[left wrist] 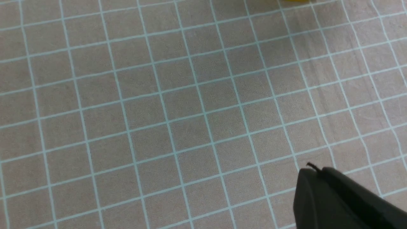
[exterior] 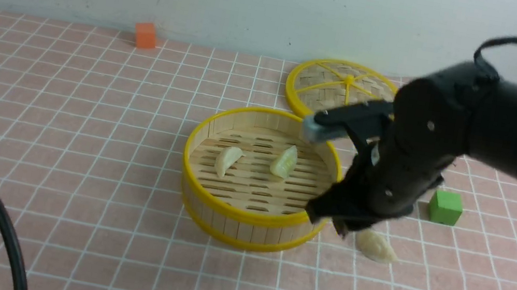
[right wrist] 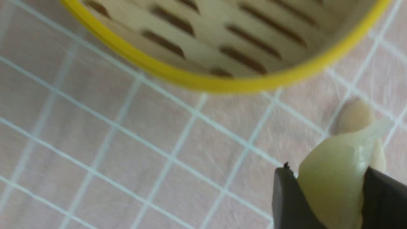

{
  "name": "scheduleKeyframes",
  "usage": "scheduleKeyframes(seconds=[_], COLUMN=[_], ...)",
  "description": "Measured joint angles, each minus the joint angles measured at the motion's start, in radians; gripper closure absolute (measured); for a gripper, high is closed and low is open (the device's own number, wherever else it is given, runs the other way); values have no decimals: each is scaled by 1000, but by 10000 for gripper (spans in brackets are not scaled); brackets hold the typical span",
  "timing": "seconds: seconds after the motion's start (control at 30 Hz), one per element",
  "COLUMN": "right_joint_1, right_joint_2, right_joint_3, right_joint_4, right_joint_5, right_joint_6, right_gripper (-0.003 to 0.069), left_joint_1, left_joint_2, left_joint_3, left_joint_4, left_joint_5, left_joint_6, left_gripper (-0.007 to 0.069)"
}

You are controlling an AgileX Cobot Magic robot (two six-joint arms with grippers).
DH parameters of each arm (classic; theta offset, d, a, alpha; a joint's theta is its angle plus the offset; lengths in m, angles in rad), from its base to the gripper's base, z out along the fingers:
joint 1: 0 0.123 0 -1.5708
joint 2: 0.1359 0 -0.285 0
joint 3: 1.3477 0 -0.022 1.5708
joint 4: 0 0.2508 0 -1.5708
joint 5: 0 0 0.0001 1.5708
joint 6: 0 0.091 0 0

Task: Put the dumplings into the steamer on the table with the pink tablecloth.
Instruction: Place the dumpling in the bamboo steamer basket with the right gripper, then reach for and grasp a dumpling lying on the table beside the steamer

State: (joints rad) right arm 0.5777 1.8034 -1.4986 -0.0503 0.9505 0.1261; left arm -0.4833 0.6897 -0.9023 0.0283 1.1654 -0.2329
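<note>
Front view: right tool (right wrist: pixel 327 181) tips hidden by arm (exterior: pixel 477 124); wrist cam shows it clamped on dumpling (right wrist: pixel 334 156). Left tool (left wrist: pixel 321 194) cropped, closed. Steamer (exterior: pixel 246 216) holds two dumplings (exterior: pixel 228 160) (exterior: pixel 284 162)

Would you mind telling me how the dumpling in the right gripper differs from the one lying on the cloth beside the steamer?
The held dumpling is translucent yellow-green; the loose dumpling is opaque pale cream. The held one is pinched in the right gripper, while the loose one lies free on the pink tablecloth. Both are outside the steamer, near its right side.
</note>
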Motion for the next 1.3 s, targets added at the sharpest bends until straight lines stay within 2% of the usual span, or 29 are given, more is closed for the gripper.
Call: scheduleKeyframes(seconds=[0.23,0.53,0.63,0.77,0.8,0.83,0.97,1.1,1.3], right_joint_1=[53,58,58,58,58,58,58,58,45], right_joint_2=[122,345,397,427,426,426,408,344,208], right_joint_3=[-234,-343,-349,-357,-370,-372,-443,-602,-580], right_joint_4=[30,25,22,22,22,22,22,-9,-38], right_joint_5=[-5,-77,-110,-133,-125,-125,0,240,283], right_joint_6=[-32,-34,-35,-36,-36,-36,-36,-92,-136], right_gripper=[400,398,368,293,251,248,194,165,162], left_joint_1=[0,0,0,0,0,0,0,0,0], left_joint_2=[0,0,0,0,0,0,0,0,0], left_joint_3=[0,0,0,0,0,0,0,0,0], left_joint_4=[-2,-28,-28,-28,-28,-28,-28,-28,-28], left_joint_5=[-4,-4,-4,-1,-1,-1,-1,-1,-1], left_joint_6=[0,0,0,0,0,0,0,3,3], left_gripper=[638,638,638,638,638,638,638,638,638])
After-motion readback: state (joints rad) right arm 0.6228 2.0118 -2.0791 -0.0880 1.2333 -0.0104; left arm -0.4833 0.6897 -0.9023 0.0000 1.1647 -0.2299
